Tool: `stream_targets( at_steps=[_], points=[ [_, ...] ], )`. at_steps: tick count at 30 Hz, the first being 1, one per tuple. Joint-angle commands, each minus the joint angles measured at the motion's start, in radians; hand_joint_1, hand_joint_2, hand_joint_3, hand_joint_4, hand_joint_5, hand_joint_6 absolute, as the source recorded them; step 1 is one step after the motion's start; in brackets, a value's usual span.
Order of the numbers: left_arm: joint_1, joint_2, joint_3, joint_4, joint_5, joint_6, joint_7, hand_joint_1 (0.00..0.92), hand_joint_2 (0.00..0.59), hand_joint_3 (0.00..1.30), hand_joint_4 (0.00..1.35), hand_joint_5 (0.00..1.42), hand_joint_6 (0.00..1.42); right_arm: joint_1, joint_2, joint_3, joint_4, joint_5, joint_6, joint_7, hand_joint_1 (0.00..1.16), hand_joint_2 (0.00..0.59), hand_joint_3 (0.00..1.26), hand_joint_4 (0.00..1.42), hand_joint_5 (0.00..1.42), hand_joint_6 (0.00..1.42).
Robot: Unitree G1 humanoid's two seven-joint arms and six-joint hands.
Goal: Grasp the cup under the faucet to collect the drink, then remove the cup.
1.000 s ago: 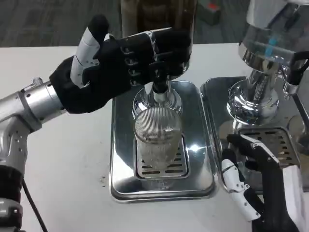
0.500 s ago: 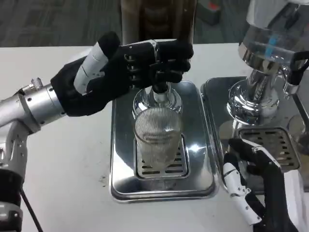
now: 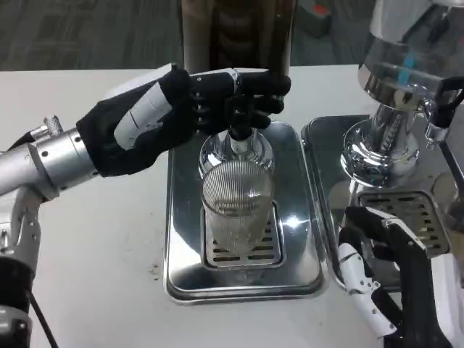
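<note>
The left hand (image 3: 181, 112) curls its fingers around the faucet (image 3: 239, 119), directly above the ribbed cup (image 3: 236, 204). The right hand (image 3: 391, 279) hovers half-curled, well right. No legible writing.

The 1 head camera looks steeply down, close over the white table (image 3: 109, 239), facing forward past the dispensers.

Left hand (image 3: 181, 116) at faucet (image 3: 238, 123) above cup (image 3: 235, 206)

A white table (image 3: 109, 239) stands before a grey carpeted floor (image 3: 80, 32); overhead light glints on metal.
</note>
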Motion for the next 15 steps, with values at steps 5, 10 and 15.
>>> stream_targets(
  at_steps=[5, 10, 15],
  points=[
    [0.032, 0.005, -0.02, 0.007, 0.034, -0.09, 0.013, 0.0, 0.101, 0.2, 0.09, 0.12, 0.16, 0.01, -0.006, -0.003, -0.017, 0.01, 0.003, 0.008, 0.38, 0.398, 0.41, 0.34, 0.3, 0.34],
    [0.033, 0.008, -0.026, 0.011, 0.037, -0.12, 0.02, 0.0, 0.1, 0.2, 0.08, 0.12, 0.17, 0.006, -0.006, -0.001, -0.016, 0.01, 0.005, 0.006, 0.38, 0.399, 0.41, 0.34, 0.3, 0.34],
    [0.033, 0.009, -0.031, 0.014, 0.045, -0.151, 0.025, 0.0, 0.1, 0.2, 0.08, 0.12, 0.17, 0.003, -0.007, -0.003, -0.012, 0.012, 0.005, 0.007, 0.38, 0.399, 0.41, 0.34, 0.3, 0.34]
  ],
)
